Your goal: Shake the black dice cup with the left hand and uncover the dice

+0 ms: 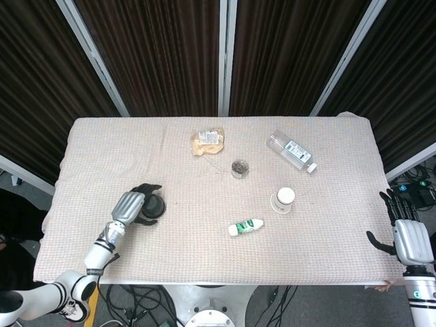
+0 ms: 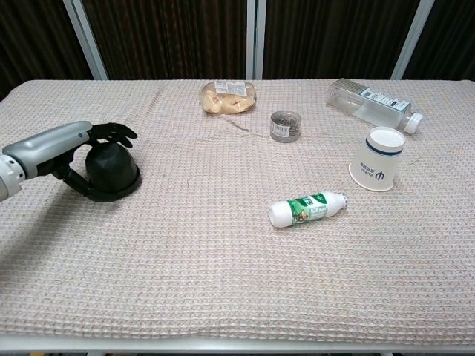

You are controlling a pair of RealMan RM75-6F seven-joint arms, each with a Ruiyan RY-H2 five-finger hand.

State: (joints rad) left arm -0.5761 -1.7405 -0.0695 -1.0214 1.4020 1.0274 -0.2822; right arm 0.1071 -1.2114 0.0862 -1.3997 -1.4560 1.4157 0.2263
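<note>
Black dice cup (image 2: pixel 111 169) mouth-down on the table (image 2: pixel 223 282), far left of the paper cup (image 2: pixel 377 169) — left hand (image 2: pixel 63 148) draped over it, fingers (image 2: pixel 115 132) spread across its top; right hand (image 1: pixel 409 235) off the table's right edge, fingers apart, holding nothing

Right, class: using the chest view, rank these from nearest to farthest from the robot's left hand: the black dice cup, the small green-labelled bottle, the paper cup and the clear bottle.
1. Black dice cup: under the left hand, at the table's left.
2. Small green-labelled bottle: lying right of centre.
3. Paper cup: upside down, further right.
4. Clear bottle: lying at the far right corner.
</note>
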